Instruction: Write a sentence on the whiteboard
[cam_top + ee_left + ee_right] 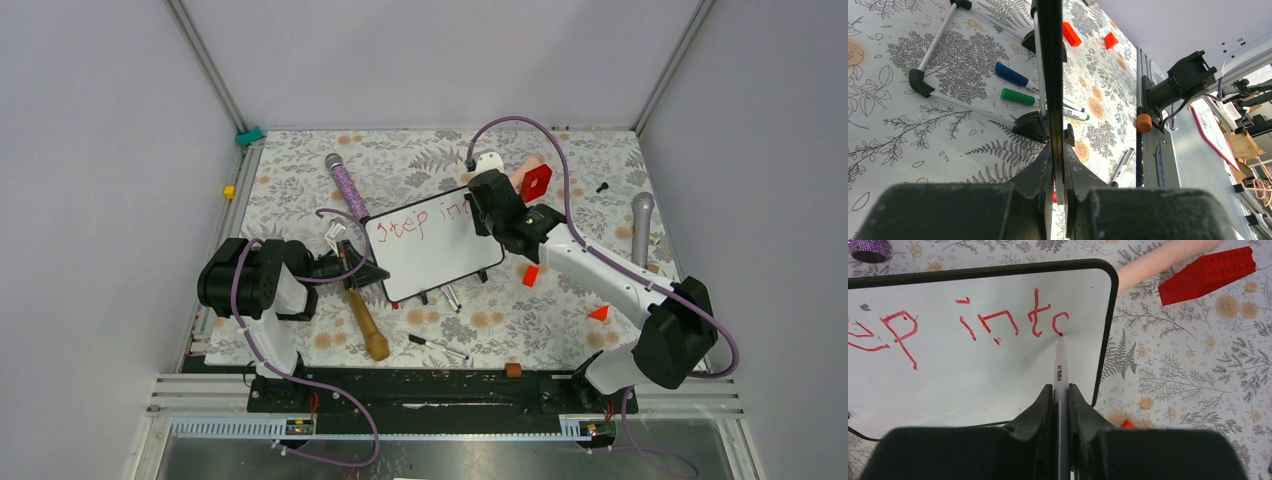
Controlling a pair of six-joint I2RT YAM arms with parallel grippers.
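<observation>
Covering whiteboard (430,262) right end overhead, right jaws with marker (1060,365) hide sentence (412,223) tail

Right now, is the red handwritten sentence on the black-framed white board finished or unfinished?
Unfinished: the red lettering stops at "step int" plus an open curve, white marker tip touching it.

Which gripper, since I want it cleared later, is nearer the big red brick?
Right. The right gripper holds a marker on the whiteboard, close to the red brick; the left gripper clamps its opposite edge.
</observation>
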